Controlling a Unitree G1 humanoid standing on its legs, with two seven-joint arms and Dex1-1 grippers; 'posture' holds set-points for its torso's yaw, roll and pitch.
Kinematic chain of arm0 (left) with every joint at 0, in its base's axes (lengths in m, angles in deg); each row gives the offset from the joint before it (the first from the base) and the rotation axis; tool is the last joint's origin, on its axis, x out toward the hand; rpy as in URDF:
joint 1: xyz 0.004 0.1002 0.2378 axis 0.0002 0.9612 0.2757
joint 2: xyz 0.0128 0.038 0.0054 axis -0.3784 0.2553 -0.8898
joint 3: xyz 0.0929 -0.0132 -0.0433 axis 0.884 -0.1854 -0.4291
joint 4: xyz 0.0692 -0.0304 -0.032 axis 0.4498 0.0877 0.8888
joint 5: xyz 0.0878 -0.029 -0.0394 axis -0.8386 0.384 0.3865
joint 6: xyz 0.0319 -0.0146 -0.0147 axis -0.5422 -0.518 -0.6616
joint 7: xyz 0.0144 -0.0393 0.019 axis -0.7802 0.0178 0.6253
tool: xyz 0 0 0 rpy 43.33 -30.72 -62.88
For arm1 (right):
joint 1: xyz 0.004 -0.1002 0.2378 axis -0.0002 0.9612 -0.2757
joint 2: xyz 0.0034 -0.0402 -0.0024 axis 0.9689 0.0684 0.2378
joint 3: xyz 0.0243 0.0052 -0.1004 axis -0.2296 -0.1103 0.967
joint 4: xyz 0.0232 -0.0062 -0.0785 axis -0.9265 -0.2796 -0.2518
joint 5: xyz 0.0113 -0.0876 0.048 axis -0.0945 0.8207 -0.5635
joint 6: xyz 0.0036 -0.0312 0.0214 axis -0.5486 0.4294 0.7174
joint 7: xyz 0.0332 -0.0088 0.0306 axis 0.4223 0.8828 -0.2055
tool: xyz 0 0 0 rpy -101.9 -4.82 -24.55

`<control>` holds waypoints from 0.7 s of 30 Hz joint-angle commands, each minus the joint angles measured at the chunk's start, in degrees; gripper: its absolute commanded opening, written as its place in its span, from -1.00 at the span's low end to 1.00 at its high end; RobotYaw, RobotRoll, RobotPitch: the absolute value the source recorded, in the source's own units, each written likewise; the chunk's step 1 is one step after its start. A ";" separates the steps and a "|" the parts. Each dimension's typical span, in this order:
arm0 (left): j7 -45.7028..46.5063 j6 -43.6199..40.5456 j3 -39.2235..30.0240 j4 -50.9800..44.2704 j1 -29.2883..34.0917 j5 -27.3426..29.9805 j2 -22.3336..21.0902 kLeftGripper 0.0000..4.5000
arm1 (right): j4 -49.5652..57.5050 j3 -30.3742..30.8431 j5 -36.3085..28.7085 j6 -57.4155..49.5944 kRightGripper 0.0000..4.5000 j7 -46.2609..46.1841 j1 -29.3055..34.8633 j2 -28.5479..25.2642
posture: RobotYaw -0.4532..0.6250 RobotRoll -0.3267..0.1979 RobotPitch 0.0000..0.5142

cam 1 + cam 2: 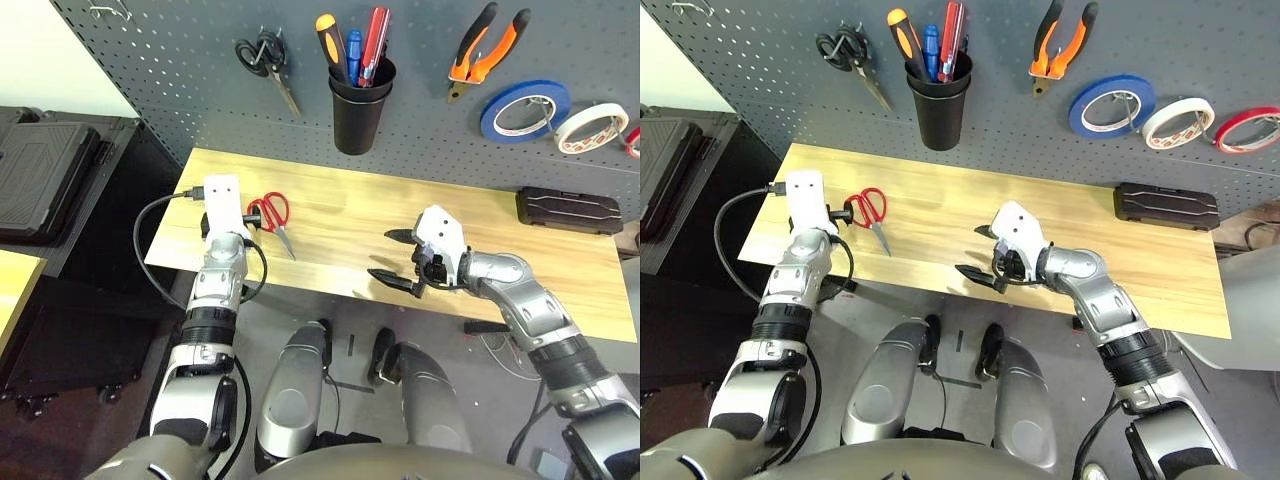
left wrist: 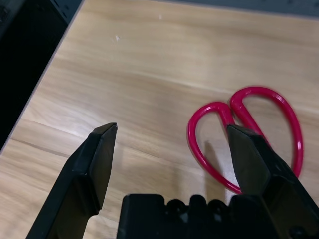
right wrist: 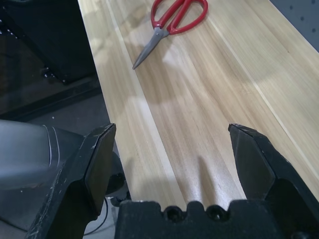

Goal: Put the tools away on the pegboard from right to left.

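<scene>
The two black fingers of the left gripper are spread wide with nothing between them, and one finger is seen over the nearer loop of the red-handled scissors, whether touching it cannot be told. These scissors lie flat on the light wooden table near its left edge, handles toward the pegboard and closed steel blades angled toward the front edge. The right gripper is likewise held fully apart and empty, hovering over the front edge of the table near its middle, its fingers aimed leftward across the bare wood toward the scissors, which lie well apart from it. A flat black case rests at the back right corner of the table. Behind the table the large dark grey perforated pegboard stands upright. On it, from the right, hang a red-and-white tape roll, a white tape roll, a blue tape roll just beside it, and orange-and-black-handled pliers with jaws down. The black cup holder carries an orange-and-black-handled screwdriver among other tools, and black-handled scissors hang further left.
</scene>
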 commanded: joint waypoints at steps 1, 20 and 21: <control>0.02 2.09 0.40 6.50 -1.34 -1.19 -0.60 0.99 | 1.16 0.42 0.32 -0.85 1.00 0.02 2.01 -0.52 | 0.33 0.25 0.26; 0.15 2.91 0.18 25.18 -6.67 -1.00 -1.55 0.00 | 3.80 0.00 0.12 -3.20 1.00 0.33 1.75 -2.15 | 0.29 0.25 0.29; 0.02 2.95 0.27 25.20 -6.61 -1.01 -1.45 -0.20 | 3.76 0.01 0.13 -3.14 1.00 0.47 1.70 -2.30 | 0.29 0.25 0.29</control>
